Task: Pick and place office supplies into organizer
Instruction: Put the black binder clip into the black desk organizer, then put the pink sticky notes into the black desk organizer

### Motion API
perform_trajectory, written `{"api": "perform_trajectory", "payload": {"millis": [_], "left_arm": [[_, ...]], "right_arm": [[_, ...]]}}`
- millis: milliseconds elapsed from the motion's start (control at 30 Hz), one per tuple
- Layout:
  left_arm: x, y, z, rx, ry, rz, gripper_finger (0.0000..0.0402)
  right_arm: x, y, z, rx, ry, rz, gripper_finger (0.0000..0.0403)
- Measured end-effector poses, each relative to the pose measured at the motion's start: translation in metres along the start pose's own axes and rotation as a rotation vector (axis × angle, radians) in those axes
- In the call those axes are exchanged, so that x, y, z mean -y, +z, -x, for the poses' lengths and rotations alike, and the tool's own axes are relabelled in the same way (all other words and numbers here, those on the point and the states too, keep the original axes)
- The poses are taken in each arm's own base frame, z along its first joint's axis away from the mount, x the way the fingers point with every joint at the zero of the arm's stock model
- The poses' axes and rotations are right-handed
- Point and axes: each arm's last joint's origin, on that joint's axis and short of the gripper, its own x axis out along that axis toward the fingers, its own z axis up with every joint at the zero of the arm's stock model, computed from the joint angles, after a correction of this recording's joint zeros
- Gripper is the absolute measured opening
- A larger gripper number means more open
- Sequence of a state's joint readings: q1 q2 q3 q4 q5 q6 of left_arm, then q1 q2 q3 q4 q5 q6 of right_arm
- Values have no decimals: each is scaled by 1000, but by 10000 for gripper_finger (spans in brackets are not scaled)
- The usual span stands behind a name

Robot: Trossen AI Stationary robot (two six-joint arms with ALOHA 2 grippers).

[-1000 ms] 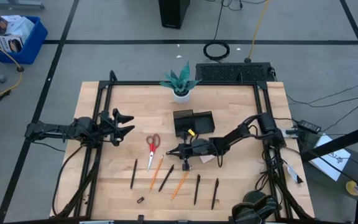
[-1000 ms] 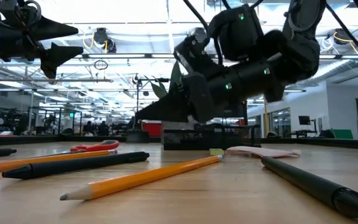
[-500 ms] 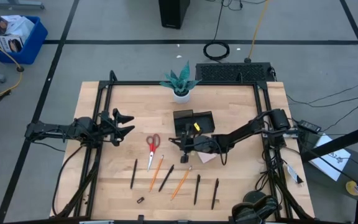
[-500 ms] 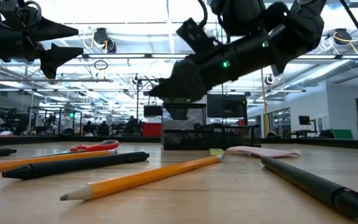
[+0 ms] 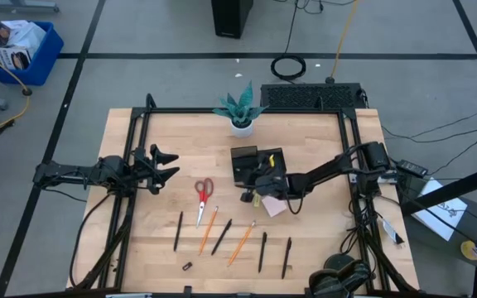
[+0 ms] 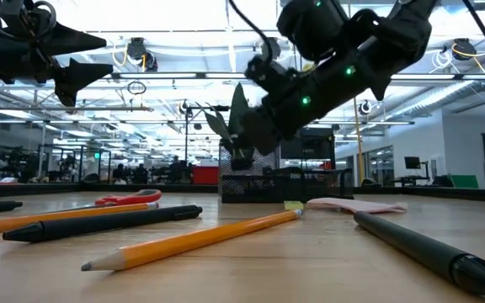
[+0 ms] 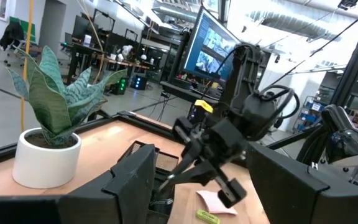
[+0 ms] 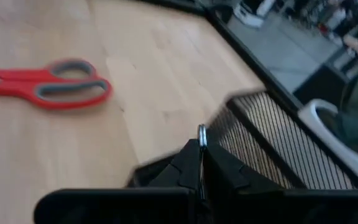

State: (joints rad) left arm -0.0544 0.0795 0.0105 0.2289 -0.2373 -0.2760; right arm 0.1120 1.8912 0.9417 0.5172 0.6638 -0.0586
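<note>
My right gripper (image 5: 249, 189) hovers over the black mesh organizer (image 5: 257, 163), shut on a thin black pen (image 8: 201, 134). Red-handled scissors (image 5: 203, 195), two orange pencils (image 5: 209, 229) and several black pens (image 5: 222, 236) lie flat on the wooden table. A pink sticky-note pad (image 5: 273, 205) lies under the right arm, with a yellow-green clip (image 6: 293, 204) beside it. A small black clip (image 5: 187, 266) lies near the front edge. My left gripper (image 5: 172, 163) waits open above the table's left side. My right gripper pinches the pen between its two shut fingers. In the right wrist view only the pen's end with a silver ring (image 8: 201, 130) shows past the fingertips. The fingers slant down, coming from the table's right. The pen is clear of the table.
A white pot with a teal plant (image 5: 240, 112) stands behind the organizer at the far edge. A black frame (image 5: 139, 124) runs along the table's edges. Bare wood lies between the scissors and the organizer.
My right gripper has risen and moved toward the organizer with the pen. It has turned from pointing left to pointing more toward the far edge and stayed shut. The pen now sits higher above the table. The left arm has kept still.
</note>
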Motion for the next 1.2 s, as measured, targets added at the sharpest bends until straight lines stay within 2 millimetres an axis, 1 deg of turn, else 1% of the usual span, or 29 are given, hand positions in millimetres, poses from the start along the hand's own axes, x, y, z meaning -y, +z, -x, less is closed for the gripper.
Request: {"api": "perform_trajectory", "payload": {"millis": [167, 400, 600, 733, 900, 967, 1200], "left_arm": [[0, 0, 0, 0, 0, 0, 255], [0, 0, 0, 0, 0, 0, 255], [0, 0, 0, 0, 0, 0, 255], [0, 0, 0, 0, 0, 0, 255], [0, 0, 0, 0, 0, 0, 255], [0, 0, 0, 0, 0, -1, 255], [0, 0, 0, 0, 0, -1, 255]], "right_arm": [[8, -6, -5, -60, -35, -54, 6], [8, -7, -5, -68, -37, -64, 9], [8, -7, -5, -66, -35, -60, 21], [8, -6, -5, -60, -33, -46, 40], [8, -5, -5, -50, -29, -48, 76], [7, -4, -5, -37, 1, -37, 89], [-2, 1, 1, 13, 42, 34, 120]]}}
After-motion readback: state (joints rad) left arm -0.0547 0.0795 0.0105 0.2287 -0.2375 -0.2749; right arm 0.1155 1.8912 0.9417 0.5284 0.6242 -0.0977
